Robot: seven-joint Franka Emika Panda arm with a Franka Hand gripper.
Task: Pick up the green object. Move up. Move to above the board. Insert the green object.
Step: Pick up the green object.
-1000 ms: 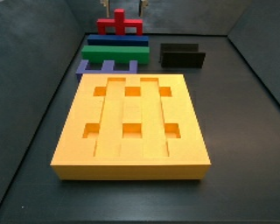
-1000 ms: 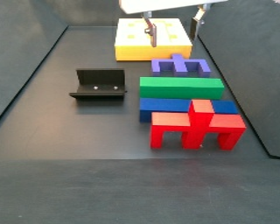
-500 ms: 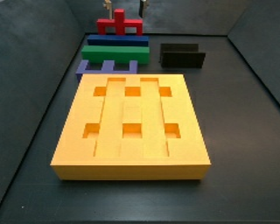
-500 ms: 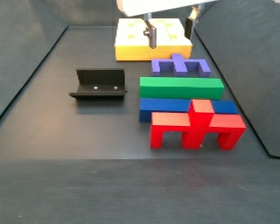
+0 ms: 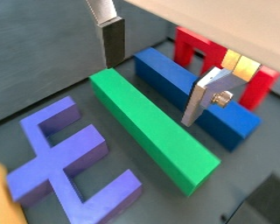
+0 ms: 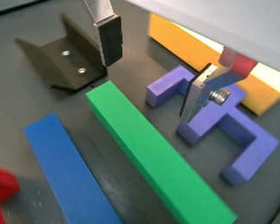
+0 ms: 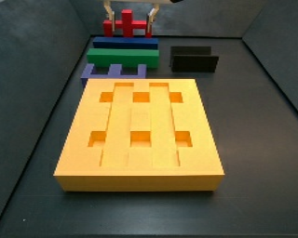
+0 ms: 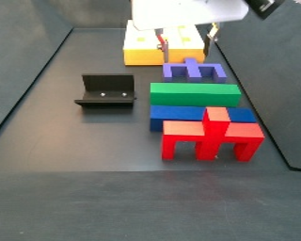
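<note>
Stage: the first step, picking up the green object (image 5: pixel 152 129), is judged not yet completed; nothing is seen lifted.
Green object: it is seen lying flat on the dark floor in both side views (image 8: pixel 195 93), between the lavender comb-shaped piece (image 8: pixel 198 70) and the dark blue bar (image 8: pixel 203 115), close beside both; whether it touches them cannot be told.
Gripper: the gripper (image 6: pixel 160 66) is held above the green object, its two fingers spread wide along the bar's length, and nothing is gripped between them. In both wrist views the pads (image 5: pixel 113 42) are seen clear of the bar's top face.
Gripper in the side views: only the lower part of the gripper (image 8: pixel 184 38) is shown, hanging over the row of pieces.
Board: the board (image 7: pixel 142 133) is seen in the middle of the tabletop, its grooves and six square holes left unfilled.
Other pieces: a red piece (image 8: pixel 211 135) is stood at the end of the row past the blue bar, toward one short edge of the tabletop; the fixture (image 8: pixel 105 91) is stood to the side, well apart from the green object.
Done: the fingers are judged to be spread open.
Left: descent, closing on the bar, the lift, the move to above the board, and the insertion are all judged still to be carried out.
</note>
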